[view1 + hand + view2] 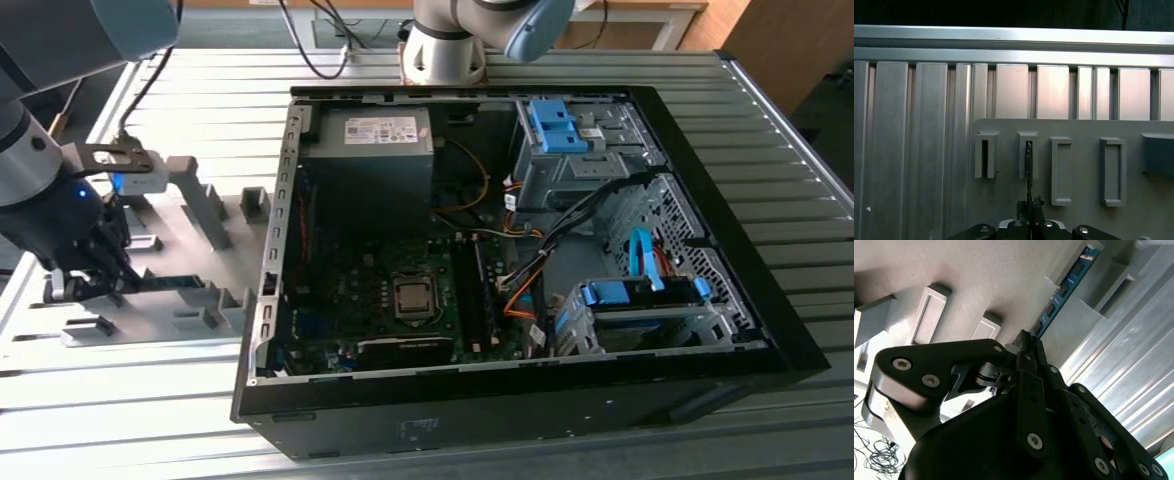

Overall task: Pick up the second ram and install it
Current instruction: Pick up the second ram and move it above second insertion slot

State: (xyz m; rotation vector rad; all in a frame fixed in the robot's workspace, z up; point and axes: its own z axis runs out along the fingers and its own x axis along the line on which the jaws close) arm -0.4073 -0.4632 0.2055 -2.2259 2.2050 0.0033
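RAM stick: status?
Gripper shut on RAM. RAM on edge in holder, not lifted. Nothing blocking it.

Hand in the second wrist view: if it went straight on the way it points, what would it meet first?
Probably the second ram, standing on edge right at the tip of the hand; whether they touch is unclear. Behind it lies the grey holder plate.

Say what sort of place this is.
Probably a robot PC-assembly test cell: an opened computer case on a ribbed aluminium table, and a grey holder plate with the second ram.
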